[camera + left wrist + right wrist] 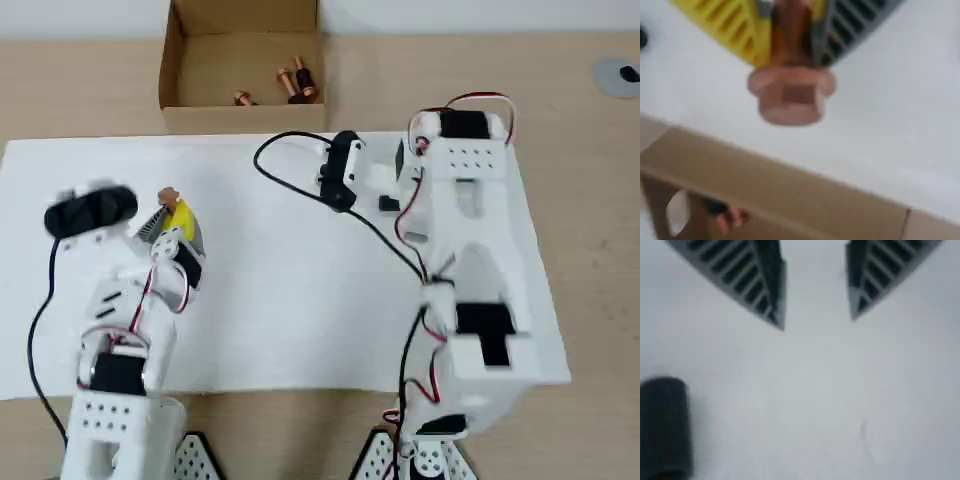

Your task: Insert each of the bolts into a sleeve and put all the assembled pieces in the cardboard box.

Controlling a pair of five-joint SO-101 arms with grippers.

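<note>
Left claw, one yellow and one grey ribbed finger, was clamped on the shank of a copper-coloured flanged hex bolt, with the head poking out past the tips. No sleeve was visible on that bolt. In the high view this claw sat at centre left of the frame, over the white paper sheet on the wooden table, short of the open brown cardboard box at top centre. The box held a few copper bolt pieces with dark sleeves. Right claw was wide open and empty above the sheet. A black cylindrical sleeve lay at lower left of the right wrist view, outside the gap between the fingers and untouched. Likely risks: the bolt was short of the box, so letting go there would probably drop an unsleeved bolt onto the sheet. The grip was on smooth shank only, so the bolt could slip or twist if it was bumped. The sleeve lay on its side and could roll off if the right claw closed off-centre, and two arms meeting mid-sheet could misalign bolt and bore.
</note>
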